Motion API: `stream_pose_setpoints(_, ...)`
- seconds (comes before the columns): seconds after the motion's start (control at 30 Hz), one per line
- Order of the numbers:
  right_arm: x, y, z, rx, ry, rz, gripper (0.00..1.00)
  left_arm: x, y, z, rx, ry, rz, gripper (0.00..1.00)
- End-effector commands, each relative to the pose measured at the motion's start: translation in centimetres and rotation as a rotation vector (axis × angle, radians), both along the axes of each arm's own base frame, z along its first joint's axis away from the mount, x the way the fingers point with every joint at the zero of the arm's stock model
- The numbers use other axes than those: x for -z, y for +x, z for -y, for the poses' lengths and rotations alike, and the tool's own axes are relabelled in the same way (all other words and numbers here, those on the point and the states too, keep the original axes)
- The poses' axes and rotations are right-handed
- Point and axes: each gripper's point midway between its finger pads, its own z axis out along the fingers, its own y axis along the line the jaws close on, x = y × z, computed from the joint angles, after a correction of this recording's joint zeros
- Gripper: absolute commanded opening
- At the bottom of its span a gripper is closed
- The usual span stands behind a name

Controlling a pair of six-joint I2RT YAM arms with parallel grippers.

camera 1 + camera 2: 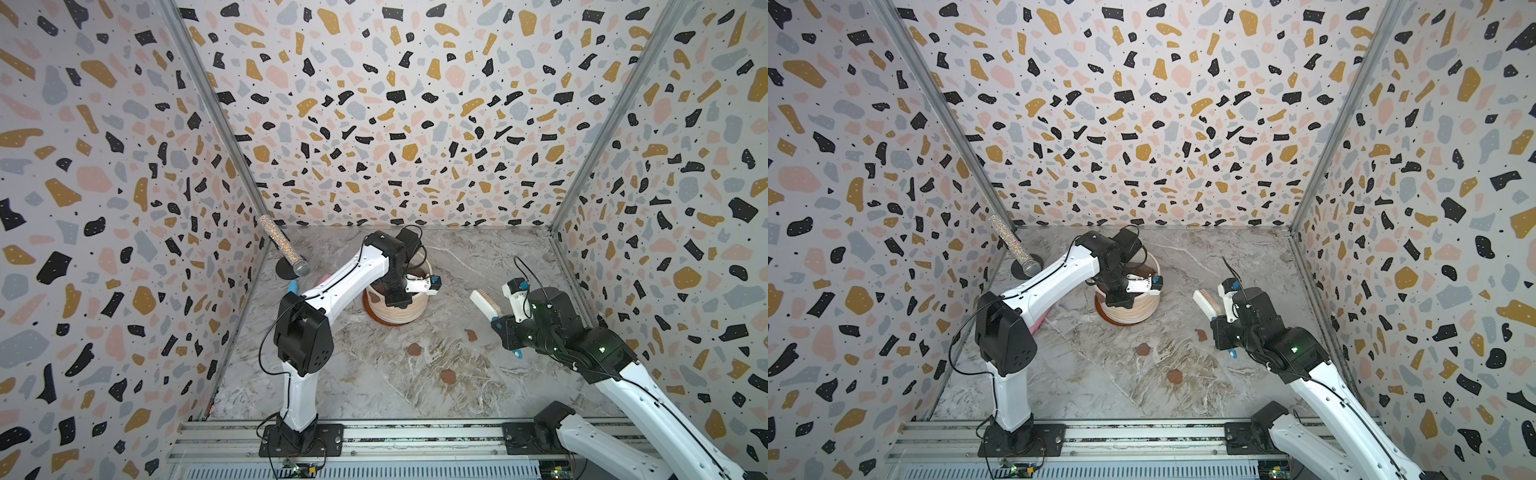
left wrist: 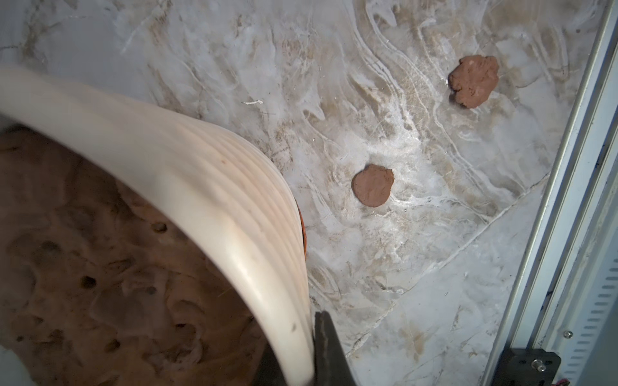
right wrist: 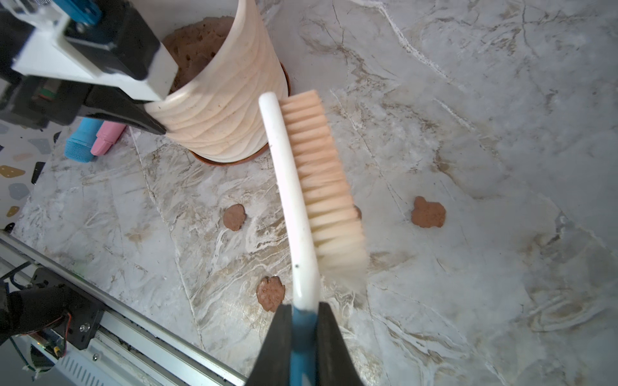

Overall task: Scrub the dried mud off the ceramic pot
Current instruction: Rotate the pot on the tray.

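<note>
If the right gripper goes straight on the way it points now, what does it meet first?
Probably the ceramic pot: the brush in the right gripper aims at its ribbed side. Depth is unclear; it might pass beside.

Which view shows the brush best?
The right wrist view: the brush runs across the frame close up, bristles and white back clear, blue handle clamped in the right end effector. In both top views the brush is small. The left wrist view does not show it.
</note>
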Motion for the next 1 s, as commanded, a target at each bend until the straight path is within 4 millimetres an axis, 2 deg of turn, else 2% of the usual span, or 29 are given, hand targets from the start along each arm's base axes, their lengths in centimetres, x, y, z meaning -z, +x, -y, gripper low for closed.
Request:
stream_pose_setpoints(0.0, -1.4, 1.0, -0.3, 0.007, 0.021, 0.066, 0.0, -3.1, -0.2, 2.8, -0.097, -0.084, 0.069, 0.07)
stream_pose_setpoints(0.17, -2.1, 1.5, 1.1, 0.032, -0.04, 0.14, 0.0, -3.7, 2.0, 5.0, -0.314, -0.125, 0.163, 0.0)
stream_pose_setpoints(0.33, -2.5, 1.3, 1.6, 0.018, -0.072, 0.19, 0.0, -4.2, 4.3, 6.9, -0.576, -0.215, 0.155, 0.0)
stream_pose_setpoints(0.5, -1.5, 0.5, 0.7, -0.108, -0.082, 0.247, 0.0, -4.5, 8.1, 8.3, -0.8, -0.263, 0.206, 0.0)
stream_pose_setpoints(0.63, -0.5, -0.1, 1.2, -0.143, -0.119, 0.298, 0.0, -4.7, 10.7, 9.1, -0.948, -0.303, 0.246, 0.0)
stream_pose_setpoints(0.8, 2.1, -2.4, -1.3, -0.391, -0.128, 0.19, 0.0, -4.9, 11.8, 10.4, -1.071, -0.37, 0.192, 0.02)
stream_pose_setpoints(0.87, 2.9, -3.1, -2.8, -0.486, -0.104, 0.13, 0.0, -5.4, 11.6, 11.2, -1.077, -0.407, 0.149, 0.14)
stream_pose_setpoints(0.97, 3.1, -3.0, -4.9, -0.582, -0.055, 0.117, 0.0, -6.9, 11.3, 11.6, -1.065, -0.456, 0.105, 0.23)
